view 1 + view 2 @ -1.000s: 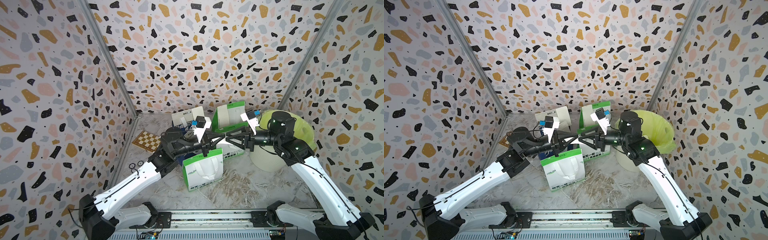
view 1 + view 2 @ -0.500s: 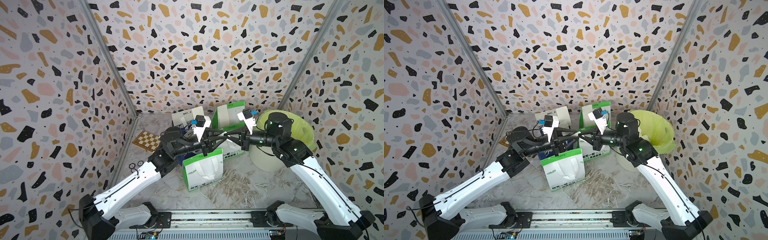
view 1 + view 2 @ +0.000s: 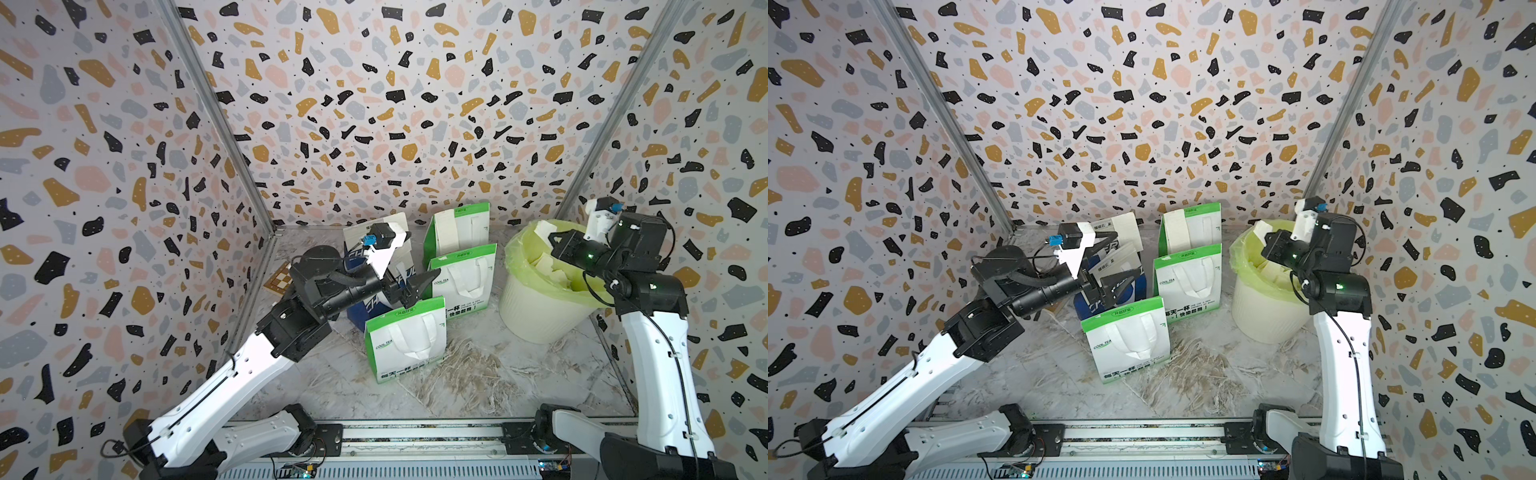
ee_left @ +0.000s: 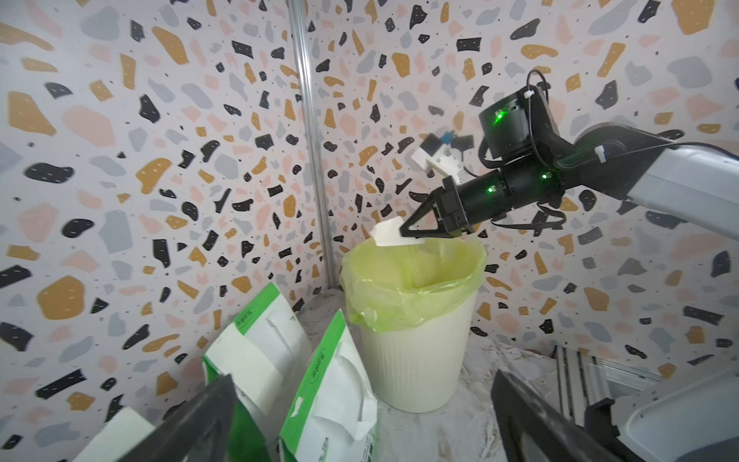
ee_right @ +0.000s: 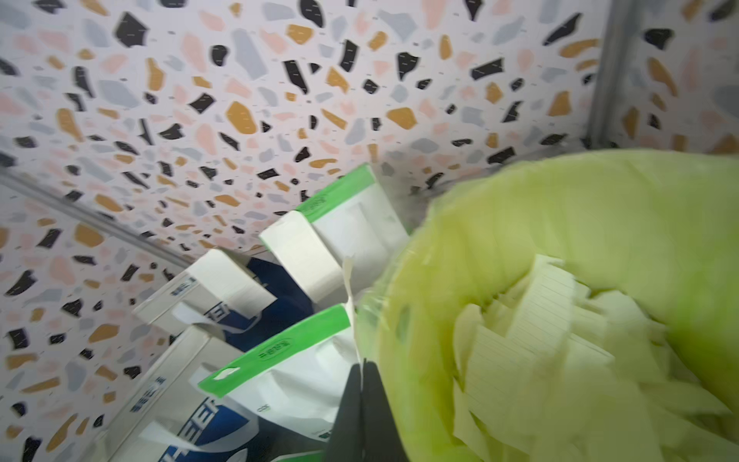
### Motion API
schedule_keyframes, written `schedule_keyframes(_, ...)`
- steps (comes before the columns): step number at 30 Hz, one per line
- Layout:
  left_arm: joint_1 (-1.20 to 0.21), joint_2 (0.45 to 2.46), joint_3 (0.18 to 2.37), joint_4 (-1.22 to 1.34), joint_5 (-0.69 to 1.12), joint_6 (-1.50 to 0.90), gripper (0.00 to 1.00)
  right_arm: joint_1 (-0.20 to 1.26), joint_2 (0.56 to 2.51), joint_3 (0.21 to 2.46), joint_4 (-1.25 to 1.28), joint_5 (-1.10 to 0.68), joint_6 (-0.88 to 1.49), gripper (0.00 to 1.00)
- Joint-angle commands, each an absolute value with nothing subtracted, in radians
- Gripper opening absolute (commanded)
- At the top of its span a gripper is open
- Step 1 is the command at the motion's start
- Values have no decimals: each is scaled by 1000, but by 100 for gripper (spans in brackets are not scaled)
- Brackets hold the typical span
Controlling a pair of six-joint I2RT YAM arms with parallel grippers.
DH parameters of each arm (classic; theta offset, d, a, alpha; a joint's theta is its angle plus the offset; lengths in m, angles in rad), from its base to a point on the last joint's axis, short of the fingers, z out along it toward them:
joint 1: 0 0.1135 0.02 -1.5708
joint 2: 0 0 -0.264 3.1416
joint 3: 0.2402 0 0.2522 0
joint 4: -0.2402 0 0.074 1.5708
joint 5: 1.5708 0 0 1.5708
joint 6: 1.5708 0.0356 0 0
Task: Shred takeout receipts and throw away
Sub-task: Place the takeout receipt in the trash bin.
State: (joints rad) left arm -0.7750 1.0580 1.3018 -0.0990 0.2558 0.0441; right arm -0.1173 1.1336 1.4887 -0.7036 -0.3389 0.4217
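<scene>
Our right gripper (image 4: 403, 233) is pinched together on a torn receipt piece (image 4: 384, 234) just above the rim of the bin (image 4: 416, 360), on the side facing the bags (image 3: 405, 345). The piece's long axis runs on from the fingertips, roughly level. More torn pieces (image 5: 536, 320) lie inside the bin. Our left gripper (image 3: 422, 287) stands spread and empty, apart from the bin, over the bags.

Right wrist view blurred: torn receipt piece (image 5: 349, 288) edge-on, my right gripper (image 5: 362, 374) cut off. My left arm (image 3: 257, 365) hides most of blue bag (image 3: 358, 318).
</scene>
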Motion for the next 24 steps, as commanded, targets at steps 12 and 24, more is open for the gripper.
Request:
schedule_keyframes(12, -753, 1106, 1359, -311, 78, 215, 99, -162, 1170, 1422, -812, -327, 377, 50)
schedule_keyframes(24, -633, 1362, 1621, -457, 231, 163, 84, -159, 1163, 1467, -753, -457, 328, 64)
